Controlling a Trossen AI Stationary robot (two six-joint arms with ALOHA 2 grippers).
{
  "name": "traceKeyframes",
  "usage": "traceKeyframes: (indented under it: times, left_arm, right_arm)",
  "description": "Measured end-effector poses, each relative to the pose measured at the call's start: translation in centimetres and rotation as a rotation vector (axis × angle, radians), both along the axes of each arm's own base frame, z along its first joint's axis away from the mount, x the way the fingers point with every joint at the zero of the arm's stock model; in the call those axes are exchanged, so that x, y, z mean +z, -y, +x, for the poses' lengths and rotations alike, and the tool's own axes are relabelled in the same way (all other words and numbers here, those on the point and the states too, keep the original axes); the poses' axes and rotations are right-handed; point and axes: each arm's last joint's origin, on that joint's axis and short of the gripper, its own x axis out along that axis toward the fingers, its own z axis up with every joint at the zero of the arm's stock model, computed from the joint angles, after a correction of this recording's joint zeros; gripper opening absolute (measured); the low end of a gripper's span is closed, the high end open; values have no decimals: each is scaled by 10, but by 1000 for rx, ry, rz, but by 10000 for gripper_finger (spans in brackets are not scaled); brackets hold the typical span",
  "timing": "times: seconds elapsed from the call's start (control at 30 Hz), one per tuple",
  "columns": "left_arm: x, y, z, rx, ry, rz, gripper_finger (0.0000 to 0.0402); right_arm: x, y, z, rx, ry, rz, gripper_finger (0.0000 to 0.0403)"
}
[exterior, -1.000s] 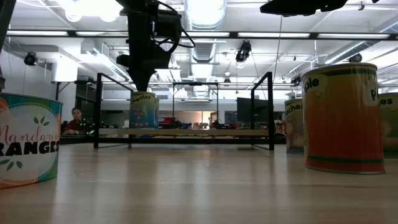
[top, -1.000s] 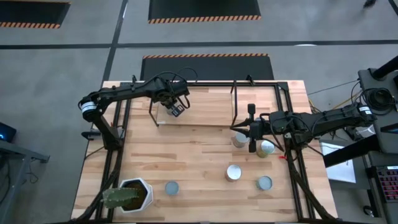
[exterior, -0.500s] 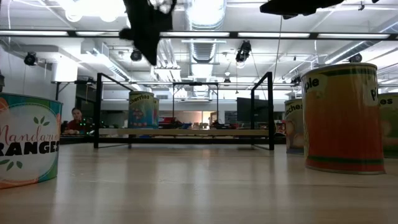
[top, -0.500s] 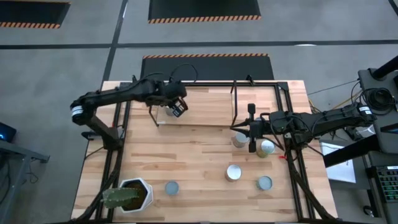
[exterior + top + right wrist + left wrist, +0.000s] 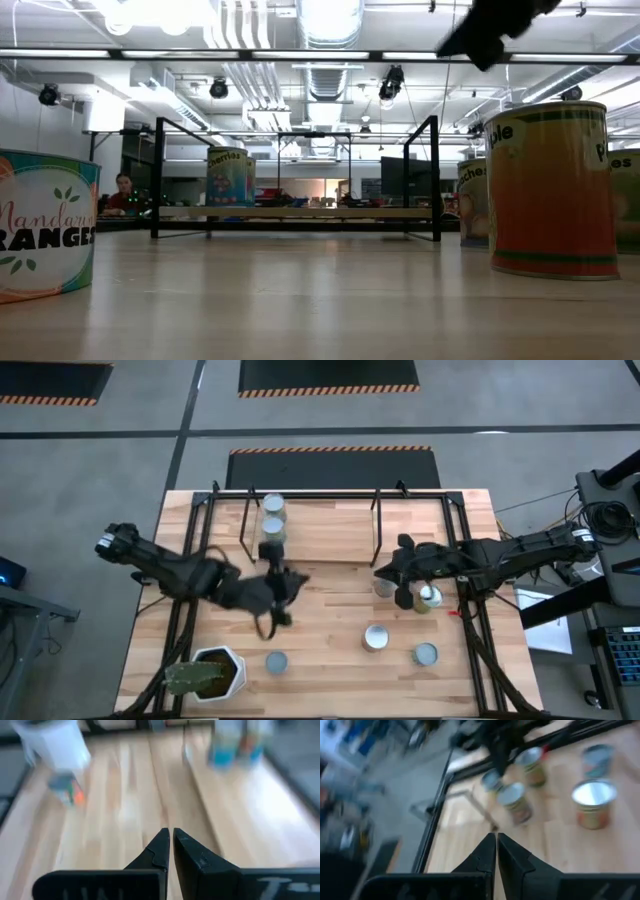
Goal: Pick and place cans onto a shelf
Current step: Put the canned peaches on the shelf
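Two cans (image 5: pixel 272 517) stand side by side on the light-wood shelf (image 5: pixel 320 532) at the far side; they also show in the low view (image 5: pixel 230 177). Several more cans stand on the table: two (image 5: pixel 385 588) (image 5: pixel 430 597) by my right gripper, three nearer (image 5: pixel 375 637) (image 5: pixel 425 653) (image 5: pixel 275 661). My left gripper (image 5: pixel 298 582) is shut and empty above the table's middle, pointing right; its wrist view shows its fingers closed (image 5: pixel 496 845). My right gripper (image 5: pixel 382 570) is shut and empty (image 5: pixel 170 842), just in front of the shelf's right end, pointing left.
A white hexagonal plant pot (image 5: pixel 215 672) stands at the near left corner. The shelf's black rod legs (image 5: pixel 376 525) and a black frame along the table's edges (image 5: pixel 190 560) stand up from the table. Bare wood lies between the two grippers (image 5: pixel 340 595).
My left gripper has risen from the can it stood over on the shelf and swung toward the table's near edge, out to the table's middle, turning to point right. That can stays upright on the shelf beside the other. My right arm has tipped a little.
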Motion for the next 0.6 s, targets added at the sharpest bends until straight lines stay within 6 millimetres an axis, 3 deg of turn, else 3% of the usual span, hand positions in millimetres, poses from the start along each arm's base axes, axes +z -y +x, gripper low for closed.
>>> traceKeyframes:
  times: [0.1,0.23,0.37,0.6]
  left_arm:
    - [-16,14,-8,-135,-16,53,0]
    - [-32,11,-21,-194,48,44,0]
    - [-25,-6,-41,-167,168,6,0]
    - [-4,-23,-72,-143,320,-64,0]
  right_arm:
    - [-4,0,-1,-96,-201,81,13]
    - [-8,1,-5,-240,-429,152,13]
    - [-11,1,-6,-350,-549,191,13]
    - [-11,0,8,-424,-566,246,16]
